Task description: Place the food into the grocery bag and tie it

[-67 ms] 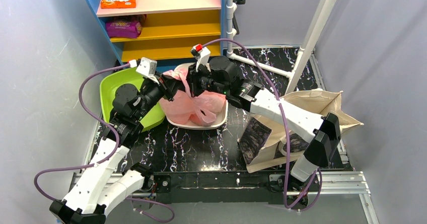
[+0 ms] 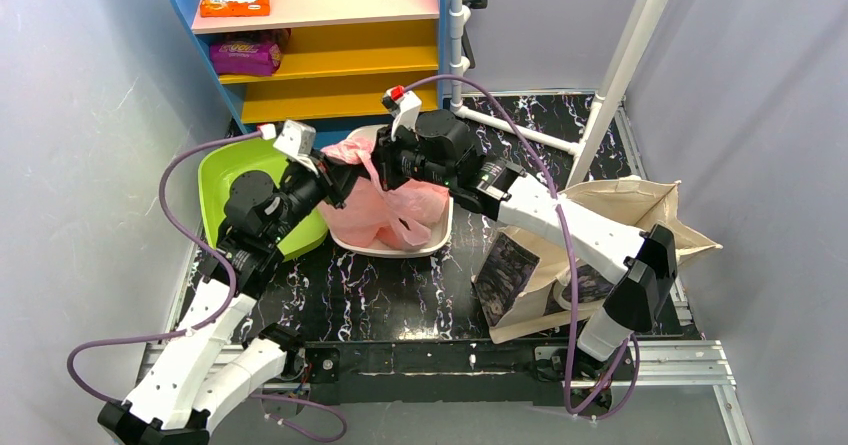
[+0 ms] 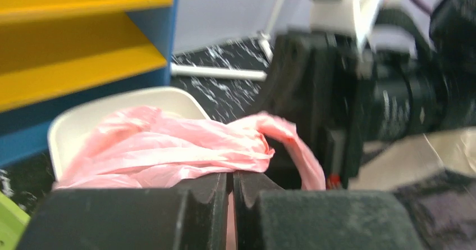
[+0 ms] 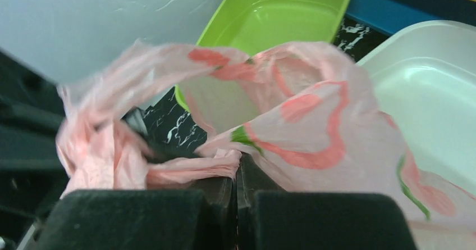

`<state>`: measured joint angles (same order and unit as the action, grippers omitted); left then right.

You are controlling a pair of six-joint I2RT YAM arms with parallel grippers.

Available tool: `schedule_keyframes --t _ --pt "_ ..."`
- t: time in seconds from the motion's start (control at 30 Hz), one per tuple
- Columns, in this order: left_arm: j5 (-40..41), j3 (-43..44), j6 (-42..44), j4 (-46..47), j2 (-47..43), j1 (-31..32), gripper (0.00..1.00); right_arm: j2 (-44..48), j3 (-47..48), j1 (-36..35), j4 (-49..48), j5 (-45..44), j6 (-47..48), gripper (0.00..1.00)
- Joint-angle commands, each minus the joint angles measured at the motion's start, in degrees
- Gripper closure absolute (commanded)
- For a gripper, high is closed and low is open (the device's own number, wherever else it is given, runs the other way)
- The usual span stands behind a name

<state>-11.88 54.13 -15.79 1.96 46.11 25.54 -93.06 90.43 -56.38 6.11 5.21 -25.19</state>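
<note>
The pink grocery bag [image 2: 385, 210] sits bulging in a white tray [image 2: 440, 237] at the table's middle; the food is hidden from view. My left gripper [image 2: 345, 173] comes from the left and is shut on a bunched pink handle of the grocery bag [image 3: 168, 149], plastic showing between the fingertips [image 3: 210, 189]. My right gripper [image 2: 382, 163] comes from the right, close against the left one over the bag's top, and is shut on another twisted strip of the grocery bag [image 4: 292, 121]. In the left wrist view a pink loop hangs in front of the right arm [image 3: 348, 92].
A lime green tub [image 2: 225, 170] stands left of the white tray [image 4: 426, 87], under my left arm. A beige canvas tote [image 2: 600, 215] lies at the right beneath the right arm. A blue and yellow shelf [image 2: 330, 65] with snack packets stands behind; a white pole [image 2: 625, 55] rises back right.
The left wrist has barely moved. The bag's top is drawn a little tighter between the two grippers.
</note>
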Motion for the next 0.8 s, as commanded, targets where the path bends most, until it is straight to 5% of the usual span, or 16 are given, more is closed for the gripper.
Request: schedule_keyframes --t 0.0,0.77 --pt "-8.25 -2.8 2.28 -10.09 -2.61 0.65 1.0 3.5 5.85 0.48 2.06 -8.64 0.56 0.99" --pt "-14.48 -8.18 3.78 -18.12 -5.82 0.64 1.0 -2.89 13.9 7.47 5.54 -13.42 -9.64 0.99"
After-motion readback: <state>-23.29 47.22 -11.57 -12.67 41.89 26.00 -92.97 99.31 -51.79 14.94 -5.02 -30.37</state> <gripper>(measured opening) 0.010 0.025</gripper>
